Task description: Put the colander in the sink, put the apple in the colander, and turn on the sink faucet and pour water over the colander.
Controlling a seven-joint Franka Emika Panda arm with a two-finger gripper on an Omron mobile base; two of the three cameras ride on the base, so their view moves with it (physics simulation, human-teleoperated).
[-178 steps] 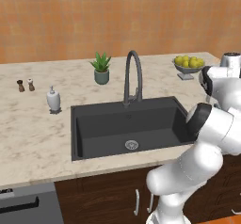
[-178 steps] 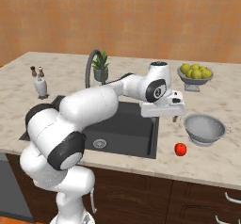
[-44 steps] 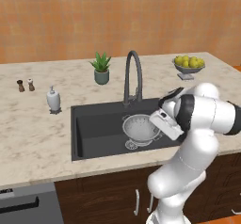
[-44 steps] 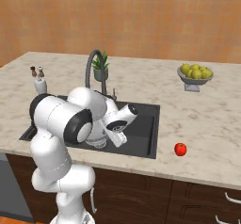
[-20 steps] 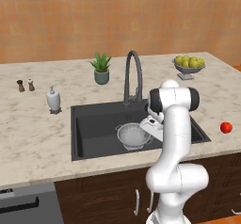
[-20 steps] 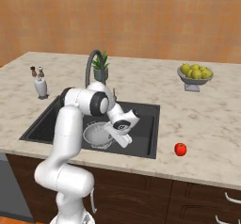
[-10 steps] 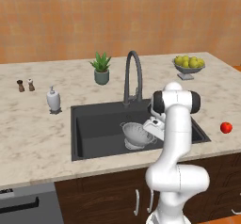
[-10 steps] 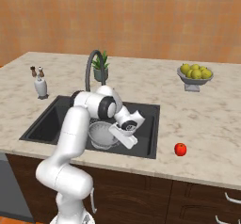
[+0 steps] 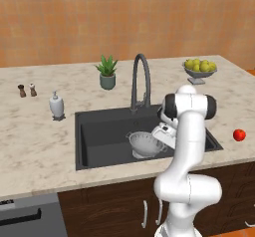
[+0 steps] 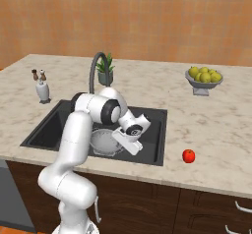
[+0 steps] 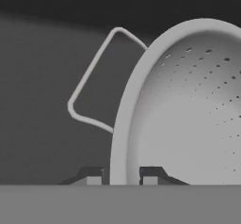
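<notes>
The silver-grey colander (image 9: 144, 144) (image 10: 104, 142) sits slightly tilted on the floor of the dark sink (image 9: 99, 131) (image 10: 49, 125), near the middle. My gripper (image 9: 159, 137) (image 10: 118, 139) (image 11: 121, 177) is down in the basin at the colander's right rim. In the hand view the colander (image 11: 188, 115) rim runs between the two fingertips with a small gap on each side, so the gripper is open. A wire handle (image 11: 89, 91) sticks out from the rim. The red apple (image 9: 239, 135) (image 10: 188, 156) lies on the counter right of the sink. The faucet (image 9: 141, 76) (image 10: 96, 68) arches over the basin's back edge.
A footed bowl of yellow-green fruit (image 9: 200, 69) (image 10: 203, 79) stands at the back right. A potted plant (image 9: 107, 72) is behind the sink. To the sink's left are a white soap dispenser (image 9: 57, 105) (image 10: 43, 91) and two shakers (image 9: 27, 89).
The colander came off the right counter and went down into the sink. Over the last second hand and colander shifted slightly right; in the last half second almost nothing moved.
</notes>
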